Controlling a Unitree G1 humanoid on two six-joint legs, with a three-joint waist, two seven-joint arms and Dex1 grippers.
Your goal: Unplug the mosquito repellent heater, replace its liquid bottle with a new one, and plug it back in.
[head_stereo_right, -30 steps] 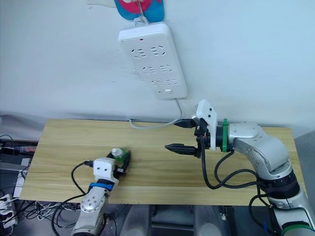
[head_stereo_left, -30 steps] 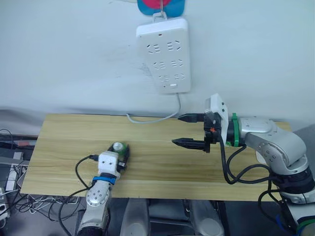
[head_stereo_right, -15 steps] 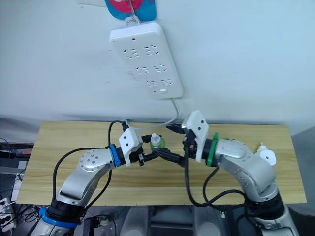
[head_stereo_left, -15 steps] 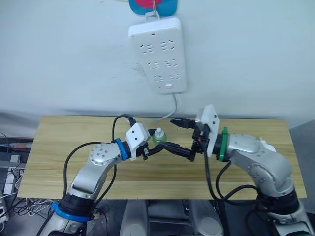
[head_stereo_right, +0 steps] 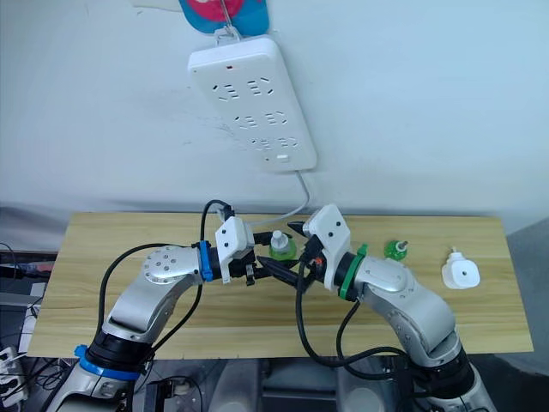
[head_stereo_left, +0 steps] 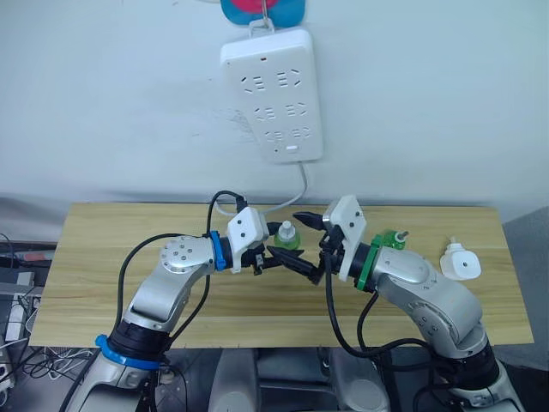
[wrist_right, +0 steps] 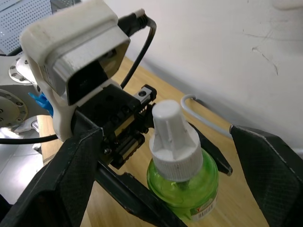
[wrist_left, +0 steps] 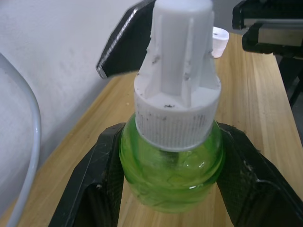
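Lab: bare table [head_stereo_left: 103, 257], wall-hung power strip [head_stereo_left: 270, 94]

the bottle [head_stereo_left: 286, 234] sits mid-desk [head_stereo_left: 120, 257] between both end effectors; right of it a second bottle [head_stereo_left: 391, 239], then the heater [head_stereo_left: 457, 263]; power strip [head_stereo_left: 270, 94] on the wall behind.

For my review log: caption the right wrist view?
Left gripper holds green bottle between the open right gripper's fingers.

The base of the green bottle [wrist_left: 171, 170] is ending just above the picture's lower edge in the left wrist view, and the two black fingers [wrist_left: 92, 189] gripping it are covering its flanks. In the right wrist view, a small label [wrist_right: 204, 211] low on the bottle is showing print too small to read. Above the power strip [head_stereo_left: 272, 94], a red and blue object [head_stereo_left: 262, 10] is being cut off by the upper edge, so its identity is remaining unclear.
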